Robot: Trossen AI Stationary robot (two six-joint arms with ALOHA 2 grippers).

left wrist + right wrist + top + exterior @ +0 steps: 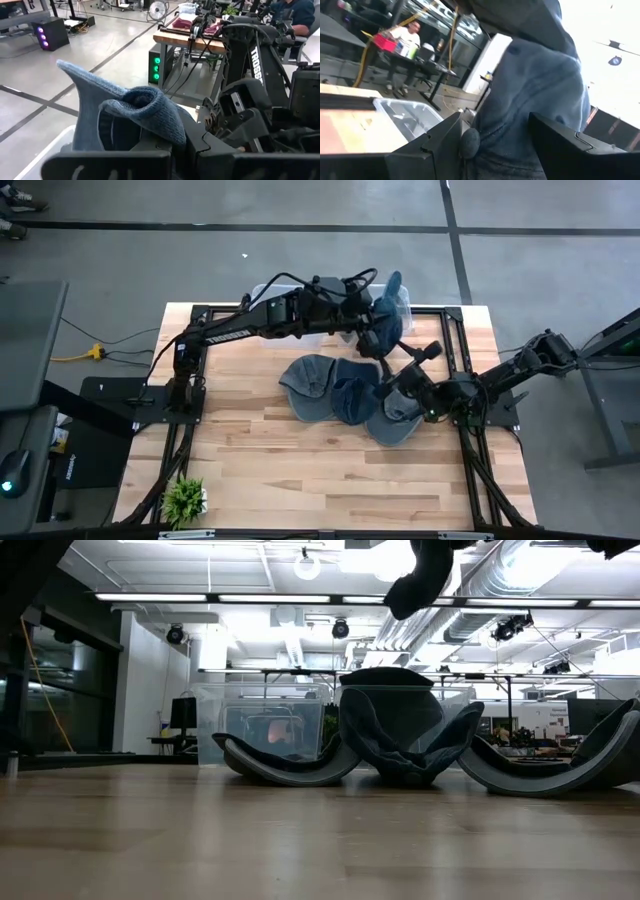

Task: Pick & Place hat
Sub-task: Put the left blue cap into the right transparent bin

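Gripping hat (135, 117) in left jaws, lifted

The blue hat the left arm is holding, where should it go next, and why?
Probably into the right gripper, then the left lets go. The left gripper holds the blue hat above the clear plastic bin at the table's far edge, so lowering it first should drop it inside.
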